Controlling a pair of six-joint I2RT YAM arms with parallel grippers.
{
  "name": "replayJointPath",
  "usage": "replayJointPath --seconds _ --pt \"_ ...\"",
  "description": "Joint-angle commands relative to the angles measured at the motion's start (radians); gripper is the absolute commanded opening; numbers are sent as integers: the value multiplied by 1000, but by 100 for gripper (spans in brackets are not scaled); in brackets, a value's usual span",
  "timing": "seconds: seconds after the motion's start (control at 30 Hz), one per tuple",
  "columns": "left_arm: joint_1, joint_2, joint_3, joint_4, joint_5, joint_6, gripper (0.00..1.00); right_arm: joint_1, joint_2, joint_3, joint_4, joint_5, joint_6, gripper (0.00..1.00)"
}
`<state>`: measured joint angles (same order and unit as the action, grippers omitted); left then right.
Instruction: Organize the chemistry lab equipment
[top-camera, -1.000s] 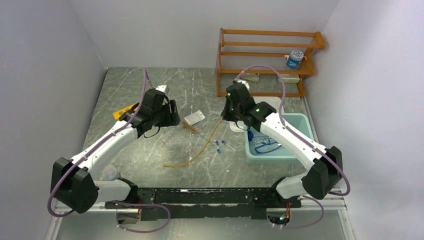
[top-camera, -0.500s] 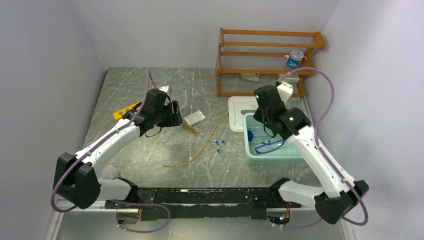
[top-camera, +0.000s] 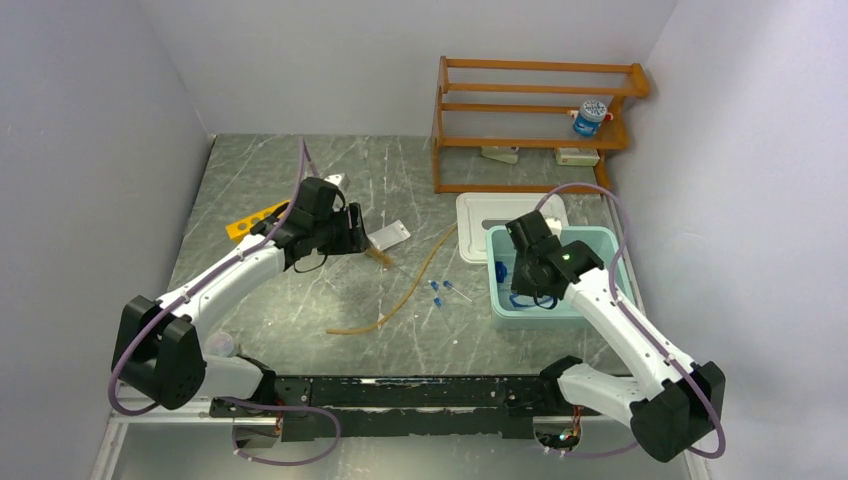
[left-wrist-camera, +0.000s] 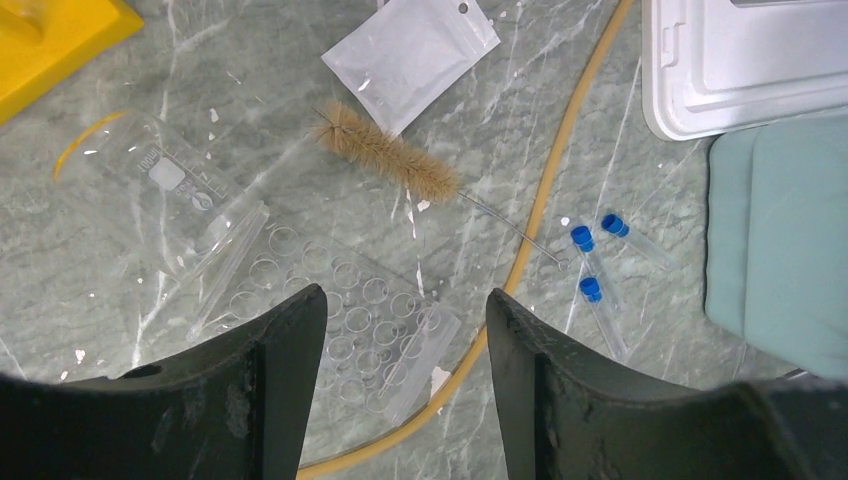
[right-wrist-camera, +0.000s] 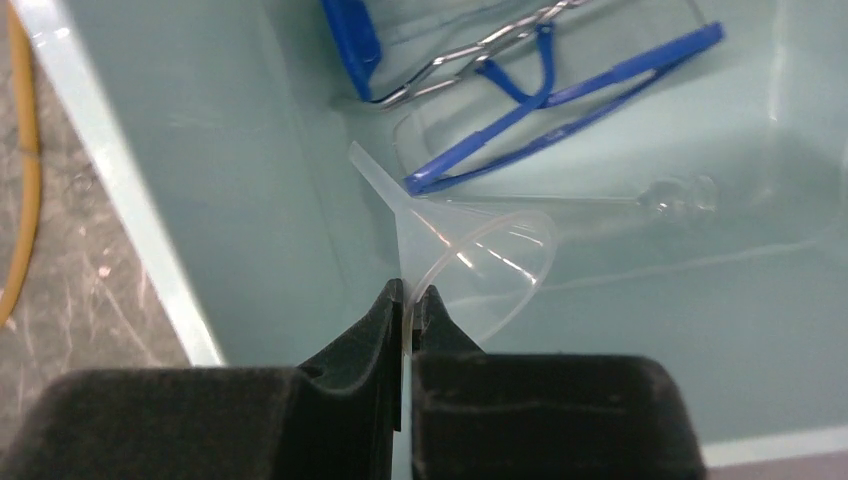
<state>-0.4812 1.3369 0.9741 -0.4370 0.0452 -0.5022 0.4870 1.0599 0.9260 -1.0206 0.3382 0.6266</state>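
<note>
R gripper (right-wrist-camera: 408, 300) clamped on clear funnel (right-wrist-camera: 490, 260) over teal tub (right-wrist-camera: 250, 200), imo drop-off step, next just release; L gripper (left-wrist-camera: 405, 305) jaws apart over clear tray (left-wrist-camera: 350, 335).

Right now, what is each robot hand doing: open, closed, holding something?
Left hand: open, holding nothing.
Right hand: closed on a clear funnel, over the teal tub.

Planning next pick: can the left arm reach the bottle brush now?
Probably yes. The left hand hangs open, the bottle brush lies uncovered just ahead; the white packet sits beside it, not on it.
</note>
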Motion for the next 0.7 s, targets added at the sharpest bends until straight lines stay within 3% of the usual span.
replayJointPath --seconds 0.0,0.23,0.4,0.67 --pt "6 4 23 28 36 5 64 -44 21 4 52 -243 -199 0" --pt "6 3 45 3 24 24 64 -120 144 39 16 -451 -285 0" --pt "6 -19 42 -20 -5 35 64 -144 204 46 -14 -432 -258 4" --pt "6 -11 35 -6 21 29 64 -152 192 121 -56 -248 -197 39"
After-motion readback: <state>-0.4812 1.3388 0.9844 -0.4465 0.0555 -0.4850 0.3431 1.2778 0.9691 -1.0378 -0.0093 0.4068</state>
